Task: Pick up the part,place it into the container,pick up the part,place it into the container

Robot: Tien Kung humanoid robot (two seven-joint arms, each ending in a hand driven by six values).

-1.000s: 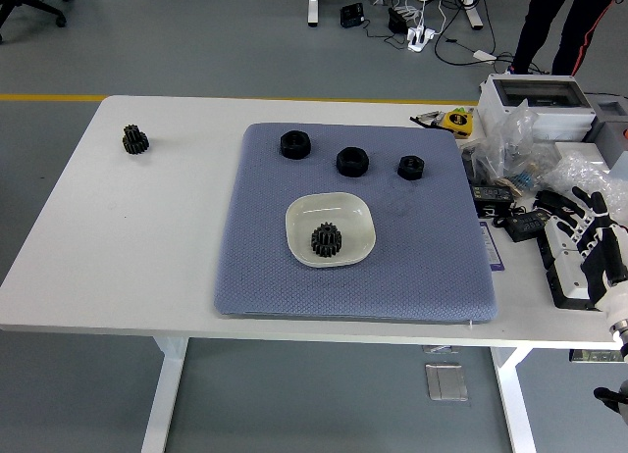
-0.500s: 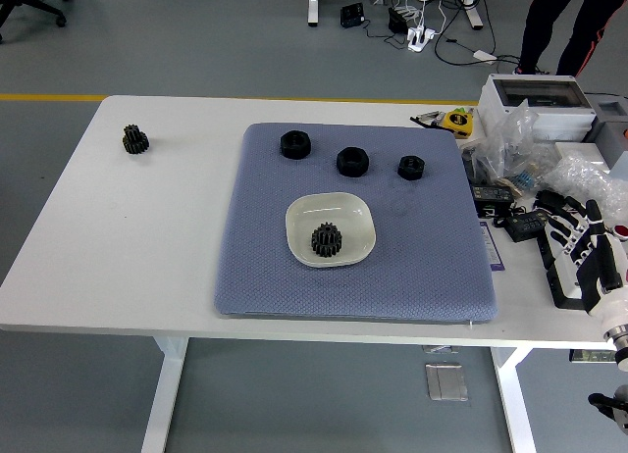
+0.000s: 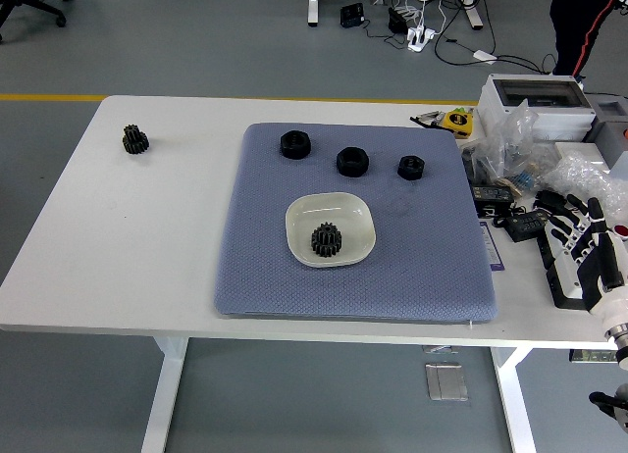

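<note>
While the right hand (image 3: 587,252) hangs over the desk's right edge with its black-and-white fingers (image 3: 572,225) spread wide and holding nothing, one small black toothed gear (image 3: 327,240) sits upright inside the shallow white square dish (image 3: 357,221), which rests on the blue-grey textured mat (image 3: 294,286) a little below the mat's middle. Along the mat's far edge three black hexagonal nuts lie in a row: one (image 3: 294,144) near the far left corner, a second (image 3: 352,161) further right, a smaller third (image 3: 411,167) toward the far right corner. A second small black gear (image 3: 135,139) stands alone on the white desk (image 3: 108,237) near its far left corner, well apart from the mat. Clear plastic bags (image 3: 510,139), a grey box (image 3: 535,92) and black tools crowd the desk's right edge, just beside the hand.
</note>
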